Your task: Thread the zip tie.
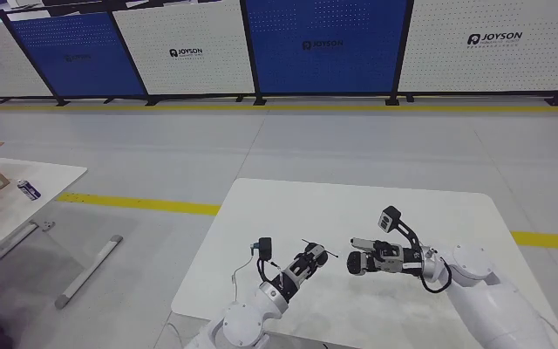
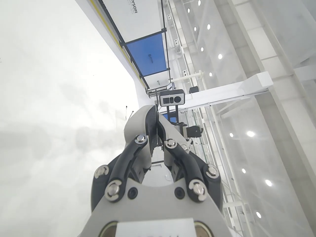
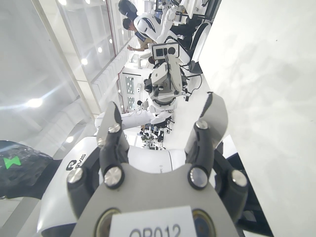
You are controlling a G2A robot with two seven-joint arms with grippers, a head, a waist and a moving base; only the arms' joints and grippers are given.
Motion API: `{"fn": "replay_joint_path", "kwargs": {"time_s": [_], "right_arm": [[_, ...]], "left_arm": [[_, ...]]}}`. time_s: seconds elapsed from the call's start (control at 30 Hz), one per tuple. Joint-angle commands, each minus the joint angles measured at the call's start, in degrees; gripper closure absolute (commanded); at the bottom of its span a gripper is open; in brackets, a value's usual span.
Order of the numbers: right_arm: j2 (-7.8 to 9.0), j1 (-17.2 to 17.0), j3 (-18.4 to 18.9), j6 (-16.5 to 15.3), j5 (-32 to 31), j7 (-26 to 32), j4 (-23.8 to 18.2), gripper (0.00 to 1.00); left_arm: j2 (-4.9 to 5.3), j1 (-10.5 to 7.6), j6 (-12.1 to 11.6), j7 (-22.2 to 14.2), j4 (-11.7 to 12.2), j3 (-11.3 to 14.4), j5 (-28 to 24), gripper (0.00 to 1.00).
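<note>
White arms (image 1: 475,270), black joints
Left gripper (image 2: 155,114): grey fingers (image 2: 135,124), black links, silver screws; right gripper (image 3: 161,99) matches, white label at base

I see the table (image 1: 366,205) as plain white, the floor (image 1: 261,140) as pale grey crossed by a yellow stripe (image 1: 139,204), and the wall panels (image 1: 327,44) behind alternating deep blue and white, all speckled with fine dots inside black frames. Both the left claw (image 2: 156,114) and the right claw (image 3: 161,107) have light grey fingers (image 3: 217,109) with black links and silver rivets — the zip tie (image 1: 307,243) is black.
</note>
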Motion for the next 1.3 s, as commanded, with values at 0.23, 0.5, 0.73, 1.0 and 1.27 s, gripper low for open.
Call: {"fn": "replay_joint_path", "kwargs": {"time_s": [0.23, 0.5, 0.73, 1.0, 1.27], "right_arm": [[0.0, -0.1, 0.1, 0.2, 0.0, -0.3, -0.1, 0.0], [0.21, -0.4, 0.1, 0.7, -5.6, -3.8, -2.0, 0.0], [-0.04, 1.6, -0.6, 0.6, -7.1, 0.2, 0.2, 0.0], [-0.04, 1.6, -0.6, 0.6, -7.1, 0.2, 0.2, 0.0], [-0.04, 1.6, -0.6, 0.6, -7.1, 0.2, 0.2, 0.0]], "left_arm": [[-0.09, -0.07, 0.7, 1.1, -0.1, 0.4, 0.7, 1.0], [-0.78, -0.57, 1.2, 4.6, -0.1, 1.4, -2.7, 1.0], [-0.99, -1.32, 2.4, 5.0, 0.6, 1.0, -4.2, 1.0], [-1.03, -1.33, 2.4, 5.0, 0.6, 1.1, -4.5, 1.0], [-1.99, -3.27, 4.5, 8.9, 2.7, 5.5, -0.3, 1.0]]}}
